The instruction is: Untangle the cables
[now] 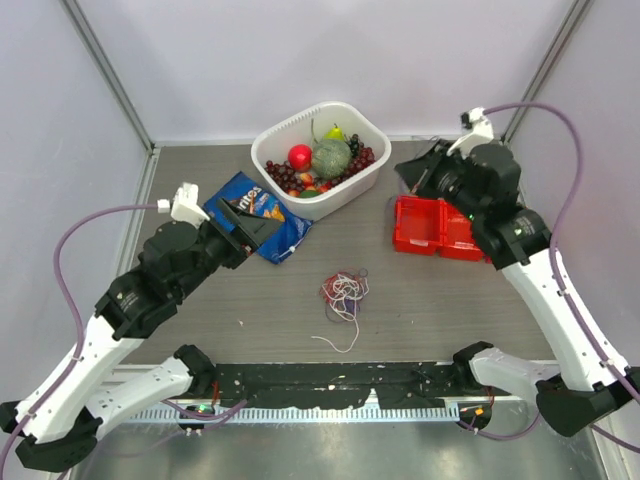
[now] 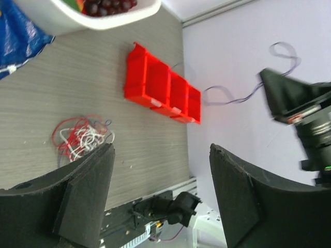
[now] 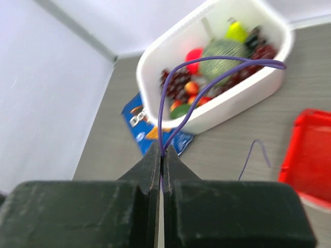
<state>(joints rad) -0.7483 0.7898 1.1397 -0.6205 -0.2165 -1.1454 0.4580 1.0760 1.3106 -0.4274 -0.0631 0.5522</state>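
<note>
Cables (image 1: 344, 292) tangled; right gripper (image 3: 161, 160) pinches purple cable (image 3: 159, 111); left gripper (image 2: 160, 196) spread.

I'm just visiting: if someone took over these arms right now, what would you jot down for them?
Left end effector: open, empty, raised over the table.
Right end effector: shut on a purple cable, held up near the red bin.
Other cables: red-and-white tangle lying mid-table.
Done: the purple cable looks pulled free.
Left: set it down, separate the tangle.
</note>
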